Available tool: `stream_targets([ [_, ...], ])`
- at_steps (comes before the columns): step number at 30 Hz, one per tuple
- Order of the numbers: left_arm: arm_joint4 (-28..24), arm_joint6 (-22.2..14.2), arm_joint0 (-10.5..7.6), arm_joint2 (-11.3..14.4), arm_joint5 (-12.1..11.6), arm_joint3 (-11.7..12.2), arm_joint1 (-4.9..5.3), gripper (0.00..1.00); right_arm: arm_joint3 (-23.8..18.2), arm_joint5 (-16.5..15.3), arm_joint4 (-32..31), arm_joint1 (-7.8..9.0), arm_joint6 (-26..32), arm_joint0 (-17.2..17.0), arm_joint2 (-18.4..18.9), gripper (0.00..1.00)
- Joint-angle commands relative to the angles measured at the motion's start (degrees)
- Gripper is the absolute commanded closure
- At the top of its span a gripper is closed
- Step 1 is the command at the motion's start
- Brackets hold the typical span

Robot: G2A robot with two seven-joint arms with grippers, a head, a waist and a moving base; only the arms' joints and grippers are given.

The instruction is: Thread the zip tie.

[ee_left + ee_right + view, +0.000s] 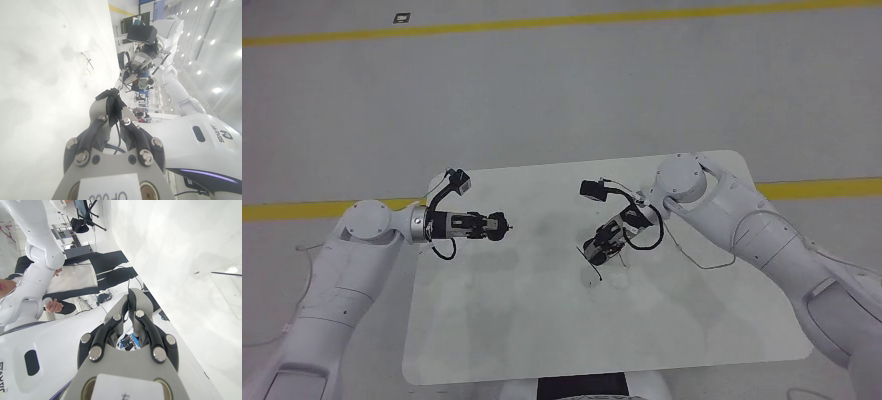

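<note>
White worktop (542, 330), rounded corners. Left end effector (500, 226) hung over the left side, black-wrapped fingers pressed narrow. Could not tell whether they pinched anything. Right end effector (594, 252) was near the middle, well apart from the left one. It was clamped on the zip tie (129, 283), a thin black strand poking past its fingertips. 1 more thin black strip (588, 270) lay on the worktop near it.
</note>
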Motion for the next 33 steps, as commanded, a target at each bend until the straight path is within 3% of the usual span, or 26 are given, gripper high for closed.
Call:
stream_targets([
  [1,0.0,0.0,-0.01,0.0,0.0,0.0,0.01,1.0,0.0,0.0,-0.1,-0.01,0.0,0.0,0.2,1.0],
  [5,-0.1,0.3,0.12,0.0,0.0,-0.1,-0.02,1.0,0.0,0.0,-0.1,-0.01,0.0,0.0,0.2,1.0],
  [6,-0.4,1.0,0.56,0.4,0.0,-0.9,-0.09,1.0,-0.1,0.0,-0.1,-0.02,-0.4,-0.2,0.2,1.0],
  [10,6.6,2.0,0.42,1.5,0.0,-4.6,0.06,1.0,-2.4,3.1,-1.0,0.26,0.0,0.6,0.2,1.0],
  [13,10.9,2.4,-0.14,2.2,0.0,-6.6,0.03,1.0,-3.8,5.3,0.3,0.57,0.0,2.4,-1.9,1.0],
  [17,15.0,3.4,-0.93,3.1,0.0,-8.7,-0.2,1.0,-5.8,7.9,6.2,1.01,0.0,6.7,-7.6,1.0],
  [21,15.8,4.0,-1.21,3.6,0.0,-10.1,-0.5,1.0,-5.6,9.2,12.1,1.04,0.0,11.6,-13.1,1.0],
  [23,15.5,4.1,-1.05,3.8,0.0,-10.8,-0.64,1.0,-4.7,9.2,14.4,0.78,0.0,13.2,-15.5,1.0],
  [33,14.8,4.3,0.74,3.2,0.0,-13.9,-1.04,1.0,1.0,12.7,17.1,-3.08,0.0,12.4,-15.5,1.0],
])
